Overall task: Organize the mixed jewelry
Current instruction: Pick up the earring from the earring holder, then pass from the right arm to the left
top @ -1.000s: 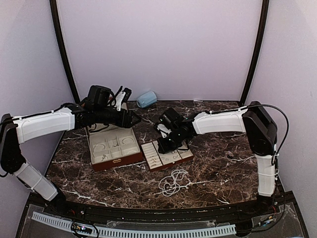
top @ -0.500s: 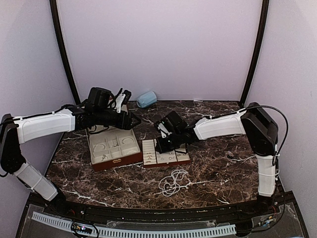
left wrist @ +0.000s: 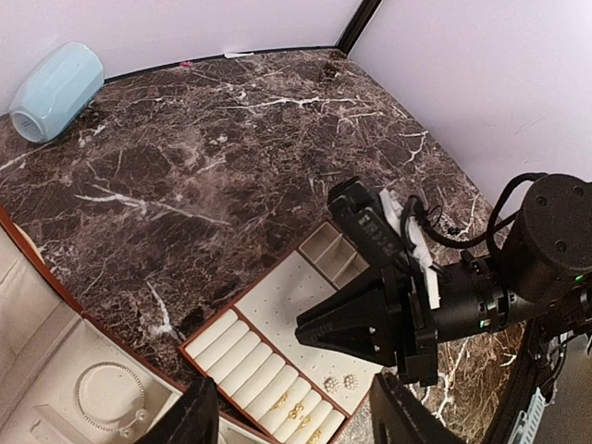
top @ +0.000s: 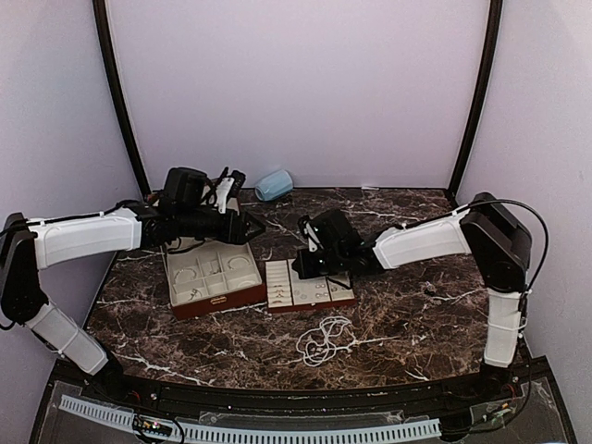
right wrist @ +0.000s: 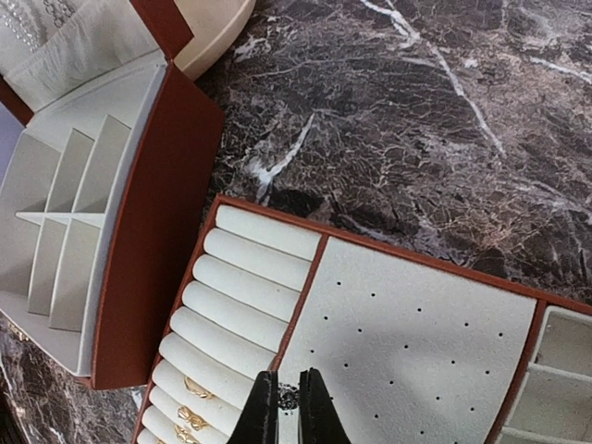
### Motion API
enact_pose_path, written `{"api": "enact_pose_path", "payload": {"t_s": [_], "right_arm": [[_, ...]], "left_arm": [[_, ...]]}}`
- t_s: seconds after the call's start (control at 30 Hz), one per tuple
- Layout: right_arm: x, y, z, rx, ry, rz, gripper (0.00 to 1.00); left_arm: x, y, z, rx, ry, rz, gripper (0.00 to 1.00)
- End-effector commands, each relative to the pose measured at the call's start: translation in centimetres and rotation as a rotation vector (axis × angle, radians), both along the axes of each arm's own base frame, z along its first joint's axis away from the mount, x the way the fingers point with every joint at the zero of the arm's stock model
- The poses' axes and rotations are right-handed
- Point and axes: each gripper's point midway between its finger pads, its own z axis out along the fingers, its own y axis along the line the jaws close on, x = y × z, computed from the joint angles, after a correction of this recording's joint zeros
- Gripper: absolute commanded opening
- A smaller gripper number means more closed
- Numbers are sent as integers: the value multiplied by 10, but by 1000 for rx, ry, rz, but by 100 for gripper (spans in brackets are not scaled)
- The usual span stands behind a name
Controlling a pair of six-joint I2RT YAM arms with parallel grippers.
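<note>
My right gripper (right wrist: 288, 400) is shut on a tiny dark-silvery earring (right wrist: 289, 403), just above the perforated cream panel (right wrist: 416, 333) of the small reddish-brown tray (top: 340, 297). Several pearl-like earrings (left wrist: 339, 382) sit pinned on that panel, and gold rings (right wrist: 197, 388) lie in its roll slots. From above, the right gripper (top: 308, 268) hangs over the tray's middle. My left gripper (left wrist: 296, 427) is open and empty, hovering over the larger case (top: 217, 298), where a beaded bracelet (left wrist: 111, 398) lies. A tangled pearl-like bead strand (top: 324, 339) lies on the marble in front of the tray.
A pale blue rounded object (top: 274, 185) lies on its side at the back wall. The case's open lid (right wrist: 83, 37) stands behind its cream compartments (right wrist: 55, 222). Dark marble table (top: 416, 305) spreads to the right; booth walls close in on three sides.
The small tray has swung from a tilted lie to square with the case. My right arm shifted slightly, its gripper staying over the tray. The left arm barely moved.
</note>
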Motion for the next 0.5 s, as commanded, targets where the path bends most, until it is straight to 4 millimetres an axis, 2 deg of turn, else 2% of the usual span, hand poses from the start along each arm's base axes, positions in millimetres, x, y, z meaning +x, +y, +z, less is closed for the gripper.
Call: {"api": "enact_pose_path", "payload": {"t_s": [0.0,0.03,0.17,0.23,0.3,0.47], "right_arm": [[10,4,60,125,-106,-41,5],[9,3,71,145,-118,-42,5],[8,-7,103,207,-154,-54,6],[5,-11,119,236,-170,-52,8],[1,-14,135,264,-183,-41,8],[-17,-17,169,364,-197,9,9]], "left_arm": [[-6,-7,20,-114,-56,-27,59],[-10,-7,15,-133,-37,-30,58],[-18,-10,25,-244,-96,-34,59],[-25,-14,24,-300,-134,-47,59],[-32,-21,24,-348,-164,-74,59],[-50,-54,38,-406,-235,-204,59]]}}
